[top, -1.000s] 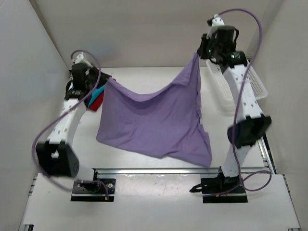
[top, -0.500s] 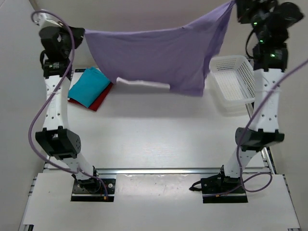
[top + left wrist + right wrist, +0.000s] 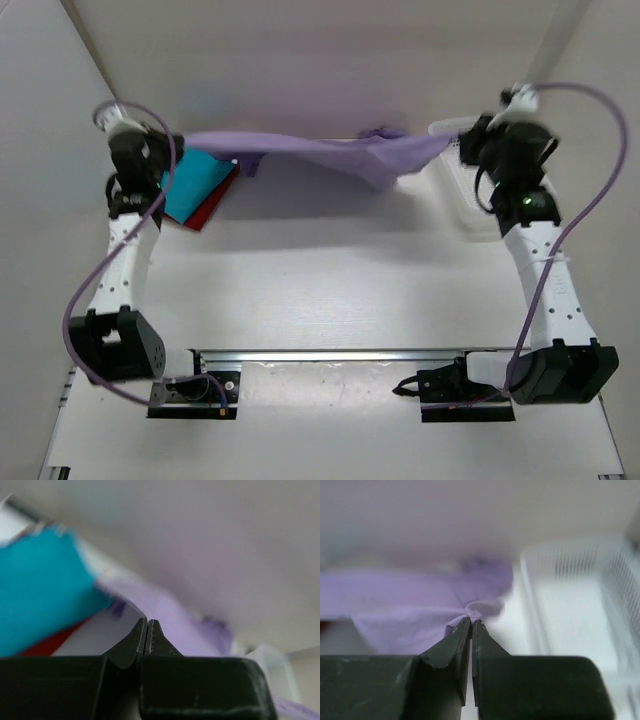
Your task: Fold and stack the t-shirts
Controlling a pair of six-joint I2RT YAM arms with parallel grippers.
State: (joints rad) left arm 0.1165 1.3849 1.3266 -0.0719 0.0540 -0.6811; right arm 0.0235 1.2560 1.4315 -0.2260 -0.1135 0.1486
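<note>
Left gripper [image 3: 147, 622] and right gripper [image 3: 471, 621] both clamp tight on opposite ends of the lavender t-shirt [image 3: 330, 150]. It looks light and limp, sagging between them, so the ends hold best.

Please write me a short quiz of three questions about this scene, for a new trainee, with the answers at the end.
1. True or false: the left claw and the right claw are both shut on the lavender t-shirt, which is stretched between them.
2. Fill in the gap: the white basket stands by the ____ arm.
3. Choose one: the teal t-shirt lies A) on the dark red t-shirt, B) in the white basket, C) in the right claw.

Key: 1 true; 2 right; 3 A.
</note>
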